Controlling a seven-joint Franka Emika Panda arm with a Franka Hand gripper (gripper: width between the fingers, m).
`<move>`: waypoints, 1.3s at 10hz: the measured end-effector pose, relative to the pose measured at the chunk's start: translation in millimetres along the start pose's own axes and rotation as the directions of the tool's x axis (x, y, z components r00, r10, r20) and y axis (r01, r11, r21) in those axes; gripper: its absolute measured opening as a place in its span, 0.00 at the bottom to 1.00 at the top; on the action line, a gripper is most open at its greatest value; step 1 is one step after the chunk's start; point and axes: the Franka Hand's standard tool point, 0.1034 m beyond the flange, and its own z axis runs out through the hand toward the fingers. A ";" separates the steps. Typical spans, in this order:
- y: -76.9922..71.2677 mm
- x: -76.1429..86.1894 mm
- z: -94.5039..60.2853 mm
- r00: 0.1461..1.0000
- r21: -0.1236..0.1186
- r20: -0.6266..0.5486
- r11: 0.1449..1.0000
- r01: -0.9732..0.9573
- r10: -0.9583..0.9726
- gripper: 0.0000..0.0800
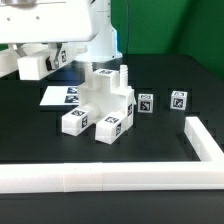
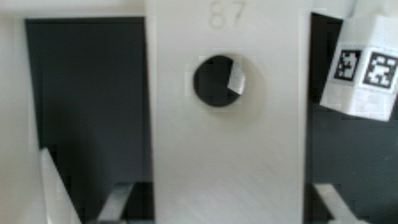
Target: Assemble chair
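The gripper (image 1: 38,55) hangs at the far side of the table (image 1: 30,140), toward the exterior view's left. As far as I can judge it is clamped on a white chair bar (image 1: 30,68). In the wrist view that bar (image 2: 222,140) fills the middle of the picture and the jaws seem to press against its two long edges, though they barely show. The bar's long axis runs about 8 to 2 o'clock in the exterior view.

The coming move turns on one bearing. The half-built chair (image 1: 105,100) stands at about 4 o'clock from the gripper, well apart from it and nearer the table's middle.

Up close, the bar is flat, glossy and white, with a round hole (image 2: 217,80) through it and raised digits above that. The half-built chair is a blocky white stack with a short post (image 1: 125,75) rising from it and tags on its front faces. Two loose tagged blocks (image 1: 147,102) (image 1: 178,100) sit at its 3 o'clock, and the marker board (image 1: 58,95) lies at its 9 o'clock.
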 end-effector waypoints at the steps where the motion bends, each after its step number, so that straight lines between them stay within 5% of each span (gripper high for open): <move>1: -1.4 -0.6 0.2 0.996 0.000 0.001 0.996 -0.089 0.089 0.36; 5: -4.1 -3.7 -3.1 0.982 0.003 0.010 0.982 -0.191 0.191 0.36; 8: -31.1 -6.2 -15.2 0.983 0.015 -0.005 0.983 -0.184 0.184 0.36; 13: -81.8 3.6 -10.4 0.974 0.002 -0.010 0.974 -0.226 0.226 0.36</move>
